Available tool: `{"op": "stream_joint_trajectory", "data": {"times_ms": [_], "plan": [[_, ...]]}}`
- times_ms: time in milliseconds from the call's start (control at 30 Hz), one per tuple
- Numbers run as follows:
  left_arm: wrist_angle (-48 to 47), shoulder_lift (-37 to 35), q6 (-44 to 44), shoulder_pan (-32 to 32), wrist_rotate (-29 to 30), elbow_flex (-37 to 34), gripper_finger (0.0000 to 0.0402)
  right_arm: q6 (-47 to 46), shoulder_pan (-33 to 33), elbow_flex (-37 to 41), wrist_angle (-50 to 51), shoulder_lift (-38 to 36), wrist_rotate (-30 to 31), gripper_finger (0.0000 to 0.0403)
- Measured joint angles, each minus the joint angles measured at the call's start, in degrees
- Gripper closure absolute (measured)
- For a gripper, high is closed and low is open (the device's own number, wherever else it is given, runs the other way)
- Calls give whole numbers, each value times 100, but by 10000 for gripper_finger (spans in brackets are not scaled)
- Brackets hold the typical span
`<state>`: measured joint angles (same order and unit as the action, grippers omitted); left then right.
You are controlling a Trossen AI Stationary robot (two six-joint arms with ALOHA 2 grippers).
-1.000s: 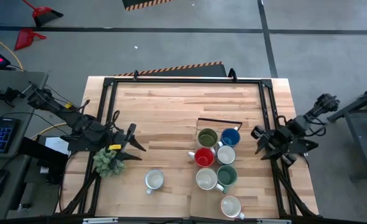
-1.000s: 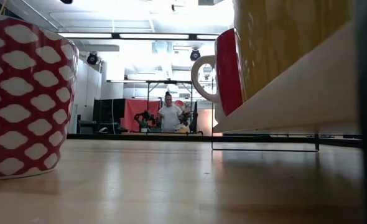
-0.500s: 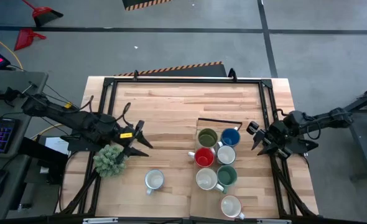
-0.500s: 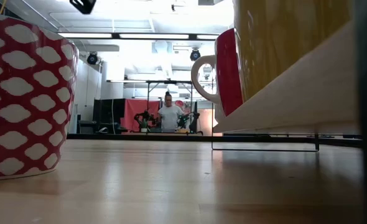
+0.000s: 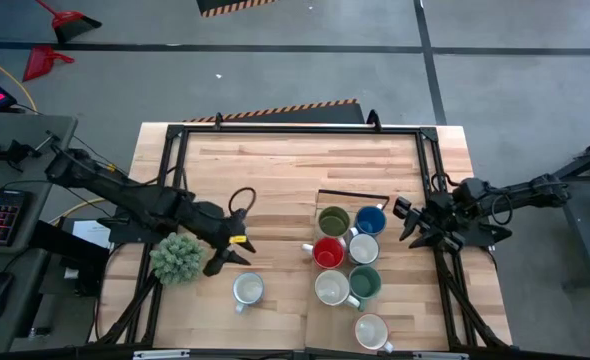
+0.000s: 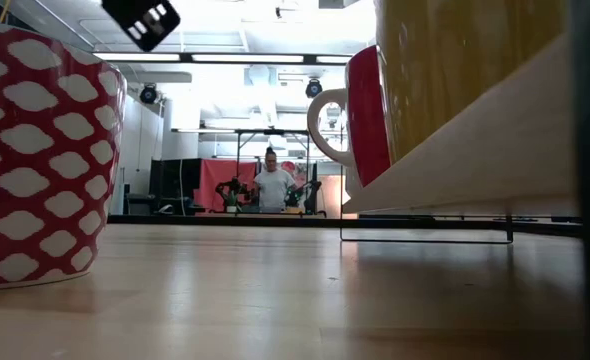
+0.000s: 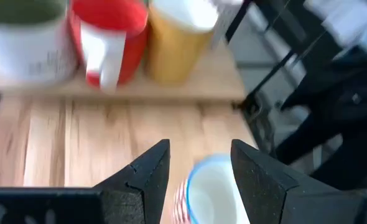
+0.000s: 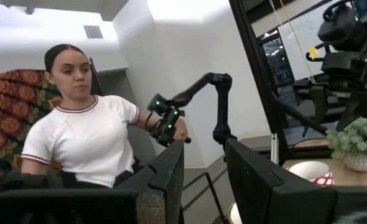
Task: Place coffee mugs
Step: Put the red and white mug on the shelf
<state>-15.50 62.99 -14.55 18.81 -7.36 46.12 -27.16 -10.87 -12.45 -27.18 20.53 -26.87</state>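
Observation:
A lone mug with a red-and-white pattern stands upright near the table's front, right of the plant. My left gripper hangs open just above and slightly behind it; in the left wrist view the mug shows between and beyond the open fingers. Several other mugs stand upright in a cluster: olive green, blue, red, teal green and white ones. My right gripper waits open at the table's right edge, off the table top.
A black frame runs around the wooden table. A thin black wire bracket stands behind the cluster. A cream mug sits at the front edge. A person sits beyond the table.
My left gripper has gone toward the table's right and near edges, past the plant toward the patterned mug, sinking a little and rolling. My right gripper has swung slightly toward the mug cluster and rolled. The mugs have kept their places.

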Motion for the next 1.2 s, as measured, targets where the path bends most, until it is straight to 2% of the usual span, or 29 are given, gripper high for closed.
{"op": "stream_joint_trajectory", "data": {"times_ms": [100, 200, 433, 600, 867, 1200], "plan": [[-910, 152, -203, 187, 224, 410, 243, 17, 0, 0, 87, 0, 2, 295], [-1371, 285, -632, 378, 460, 654, 243, 237, 0, 0, 169, 2, 7, 295], [-1474, 665, -1733, 778, 839, 763, 243, 407, -2, 0, 223, 2, 9, 295], [-1589, 1098, -2229, 980, 874, 764, 243, 407, -2, 0, 318, 2, 9, 295], [-2010, 1728, -2626, 1092, 793, 767, 243, 290, -2, 0, 429, 1, 4, 295], [-1874, 2060, -2979, 1090, 698, 766, 243, 183, -2, 0, 523, 2, -9, 295]]}}
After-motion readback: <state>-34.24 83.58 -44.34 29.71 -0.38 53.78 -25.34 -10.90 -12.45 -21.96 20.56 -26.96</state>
